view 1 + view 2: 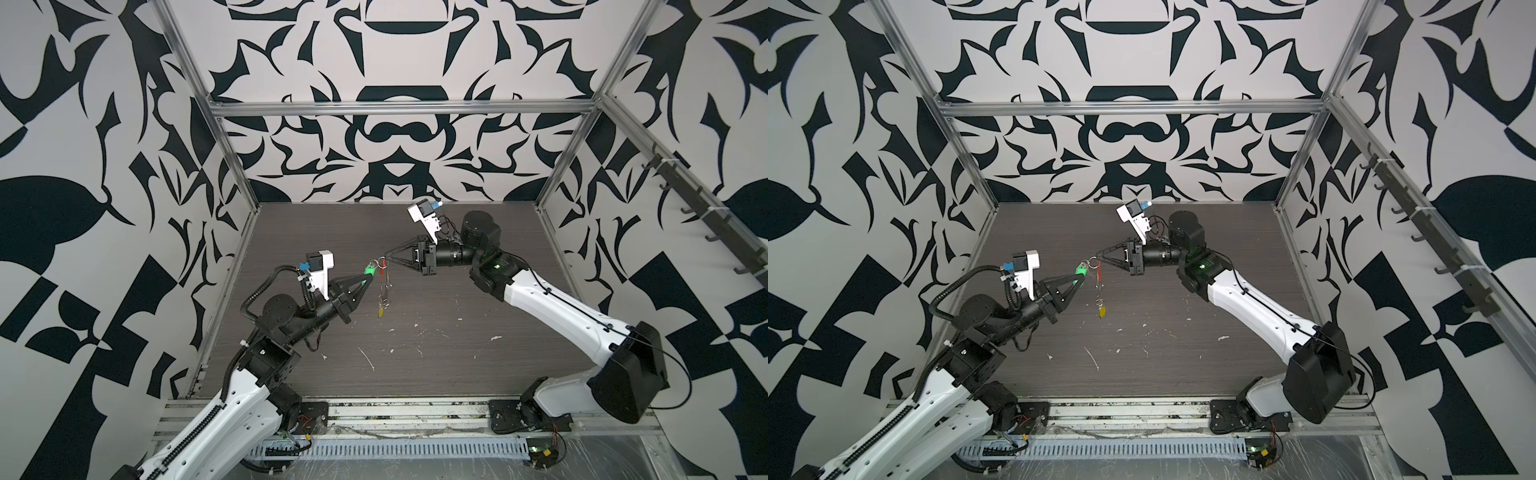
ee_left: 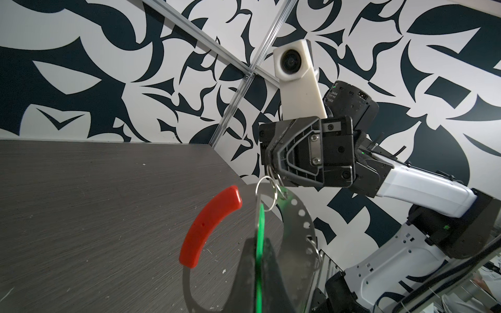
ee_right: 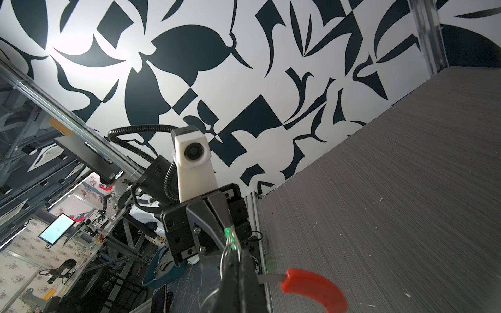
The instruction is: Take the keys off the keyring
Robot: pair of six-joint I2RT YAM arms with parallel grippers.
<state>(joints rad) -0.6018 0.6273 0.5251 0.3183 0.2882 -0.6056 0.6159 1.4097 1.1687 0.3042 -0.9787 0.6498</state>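
1. While both arms reach toward the middle of both top views, the left gripper (image 1: 370, 277) enters from the lower left and the right gripper (image 1: 387, 258) from the right. Their tips stand near each other above the dark table (image 1: 311, 232).
2. Left gripper: the fingers are closed fully onto the green key (image 1: 368, 271). In the left wrist view, the key's green head shows edge-on at the bottom centre of the frame. It is clamped between the two black fingers (image 2: 248, 271).
3. Right gripper: the fingers are pressed together on the top of the keyring (image 3: 271, 278). In the right wrist view, the grey band of the hoop runs out of the closed fingers (image 3: 244, 284) at the bottom centre. It runs toward the red sleeve (image 3: 314, 284) at the lower right.
4. Keyring: it hangs down from the right gripper, just right of the left gripper's tip, in the middle of both top views. The red sleeve covers its upper arc.
5. A small silver ring (image 2: 267, 193) hangs just below the right gripper's tips, beside the top of the green key, at the centre of the left wrist view.
6. Yellow key (image 1: 381, 309): it hangs at the lower end of the keyring, below both grippers in the frame. It does not touch the table.
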